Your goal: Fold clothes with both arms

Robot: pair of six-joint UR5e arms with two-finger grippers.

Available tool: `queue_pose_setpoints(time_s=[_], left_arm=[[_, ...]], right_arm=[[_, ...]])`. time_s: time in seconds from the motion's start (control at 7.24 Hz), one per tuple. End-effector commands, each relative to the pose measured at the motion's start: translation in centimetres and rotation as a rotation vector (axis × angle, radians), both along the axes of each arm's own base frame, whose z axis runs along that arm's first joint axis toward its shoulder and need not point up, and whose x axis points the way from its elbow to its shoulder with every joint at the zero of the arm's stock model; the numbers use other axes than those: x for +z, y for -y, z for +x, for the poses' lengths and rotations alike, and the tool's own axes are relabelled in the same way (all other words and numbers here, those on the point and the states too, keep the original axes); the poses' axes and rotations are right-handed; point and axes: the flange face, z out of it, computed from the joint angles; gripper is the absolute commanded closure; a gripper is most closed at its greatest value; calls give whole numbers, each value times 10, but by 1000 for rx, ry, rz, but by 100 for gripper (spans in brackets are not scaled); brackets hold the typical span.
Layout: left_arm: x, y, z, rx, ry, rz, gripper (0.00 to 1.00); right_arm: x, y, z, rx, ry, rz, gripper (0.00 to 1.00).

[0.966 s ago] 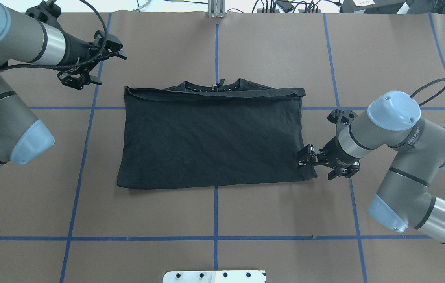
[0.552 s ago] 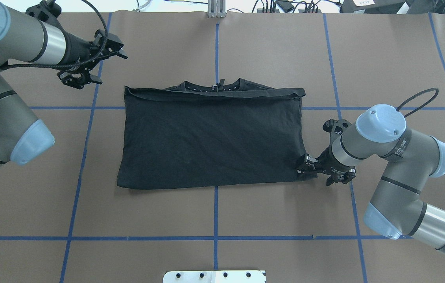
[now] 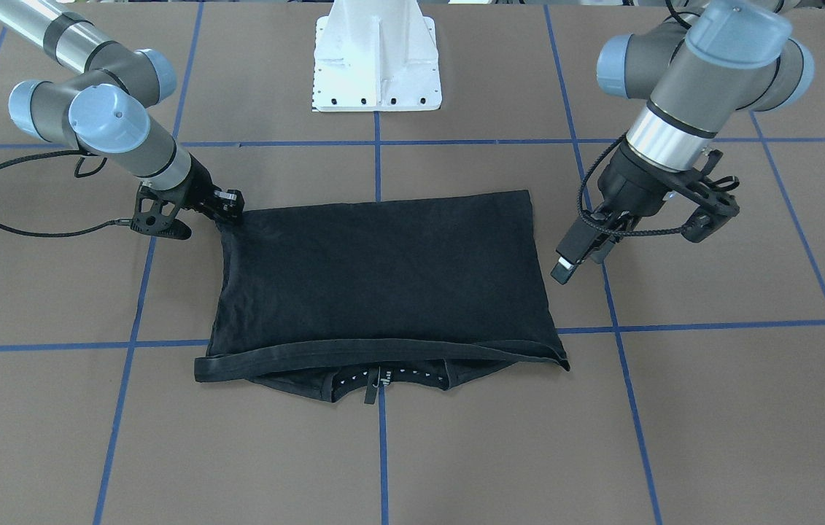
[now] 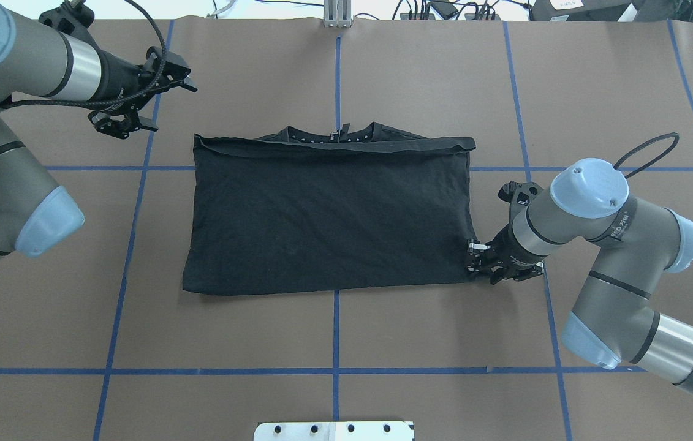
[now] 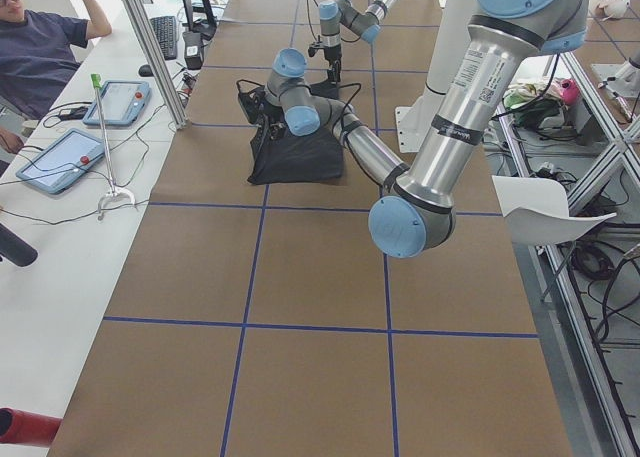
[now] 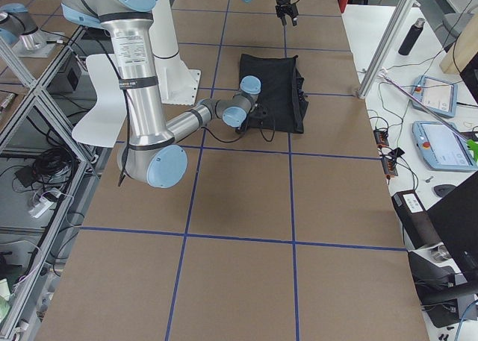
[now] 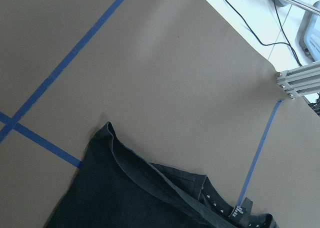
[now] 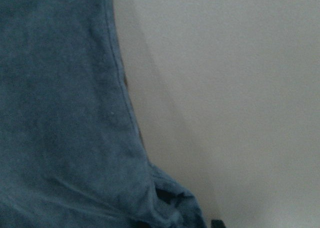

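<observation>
The black T-shirt (image 4: 328,214) lies folded in a rectangle on the brown table, its collar (image 4: 334,133) at the far edge; the graphic is hidden. It also shows in the front view (image 3: 383,277) and the left wrist view (image 7: 130,198). My right gripper (image 4: 476,260) is low at the shirt's near right corner and touches it, also in the front view (image 3: 231,211). The right wrist view shows the shirt's edge (image 8: 65,113) very close, and I cannot tell whether the jaws are shut. My left gripper (image 4: 177,79) hangs open and empty above the table, beyond the shirt's far left corner (image 3: 578,261).
Blue tape lines (image 4: 337,331) divide the brown table into squares. The white pedestal base (image 3: 377,58) stands at the robot's side. A metal post (image 4: 337,15) and cables sit at the far edge. Tablets and a seated person (image 5: 40,47) are beside the table.
My right arm has swung in and lowered, bringing its gripper down onto the shirt's near right corner. The left arm and the shirt have hardly moved.
</observation>
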Motion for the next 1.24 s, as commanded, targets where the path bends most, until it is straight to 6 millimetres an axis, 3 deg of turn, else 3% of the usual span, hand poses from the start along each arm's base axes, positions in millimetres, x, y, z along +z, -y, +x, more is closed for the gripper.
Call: queue_pose_setpoints(time_s=[0.0,0.14,0.28,0.55,0.69,0.83,1.1], left_arm=[[0,0,0,0,0,0,0],[0,0,0,0,0,0,0],[0,0,0,0,0,0,0],[0,0,1,-2,1,0,0],[0,0,1,-2,1,0,0],[1,0,0,-2,2,-2,0],[2,0,0,-4,2,-3,0]], right_arm=[[-1,7,6,14,2,1,61],[-3,9,10,16,9,-2,69],[-6,9,10,16,13,0,95],[-5,8,9,16,10,-3,100],[-14,5,11,1,34,-5,100],[-32,-7,18,-37,78,-10,100],[-83,-79,0,-217,192,-25,100]])
